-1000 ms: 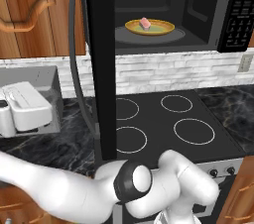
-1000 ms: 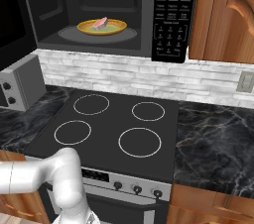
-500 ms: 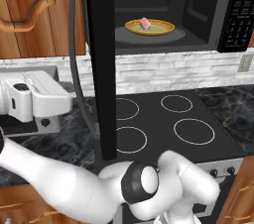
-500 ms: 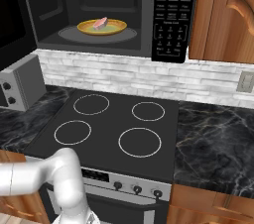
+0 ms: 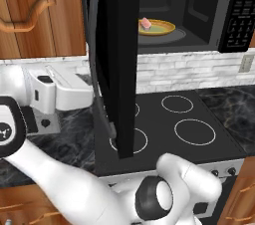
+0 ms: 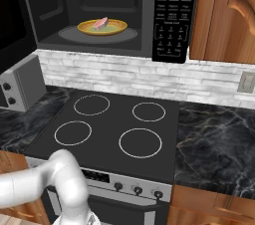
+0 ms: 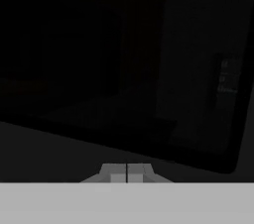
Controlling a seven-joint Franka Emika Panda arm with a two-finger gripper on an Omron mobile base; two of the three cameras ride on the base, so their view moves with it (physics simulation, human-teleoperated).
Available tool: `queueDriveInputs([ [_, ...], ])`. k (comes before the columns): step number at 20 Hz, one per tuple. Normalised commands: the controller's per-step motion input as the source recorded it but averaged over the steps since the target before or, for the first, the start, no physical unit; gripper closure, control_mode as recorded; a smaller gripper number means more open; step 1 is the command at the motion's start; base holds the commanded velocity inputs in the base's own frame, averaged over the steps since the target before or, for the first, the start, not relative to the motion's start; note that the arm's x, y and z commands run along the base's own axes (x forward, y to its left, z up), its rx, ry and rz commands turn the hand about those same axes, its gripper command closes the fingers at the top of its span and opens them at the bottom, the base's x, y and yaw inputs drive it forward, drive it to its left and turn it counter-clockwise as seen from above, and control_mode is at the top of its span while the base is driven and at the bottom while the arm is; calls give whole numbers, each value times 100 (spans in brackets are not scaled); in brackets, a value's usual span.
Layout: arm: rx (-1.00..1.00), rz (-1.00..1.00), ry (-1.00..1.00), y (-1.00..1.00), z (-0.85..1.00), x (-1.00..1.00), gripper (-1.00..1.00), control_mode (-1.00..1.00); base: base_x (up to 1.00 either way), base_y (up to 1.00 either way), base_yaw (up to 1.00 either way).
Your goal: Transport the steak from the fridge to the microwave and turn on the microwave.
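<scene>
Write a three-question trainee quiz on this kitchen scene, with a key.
1. True or false: the small pinkish-red steak lies on the round yellow plate inside the black microwave.
2. How does the dark microwave door stand? A) shut B) swung open C) taken off
3. Fill in: the fingers of the gripper in the hand view are pressed ____.

Key:
1. True.
2. B; in the left base view it hangs open above the black stovetop with four white ring burners.
3. Together; the gripper is shut and holds nothing.
</scene>
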Motion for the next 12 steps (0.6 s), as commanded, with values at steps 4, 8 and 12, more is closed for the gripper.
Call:
queueDriveInputs([
  [4,-7,7,-11,-54,0,0,100,-100,0,0,0],
  [8,-7,8,-12,-54,0,0,100,-100,0,0,0],
  [12,-6,7,-12,-55,0,0,100,-100,0,0,0],
])
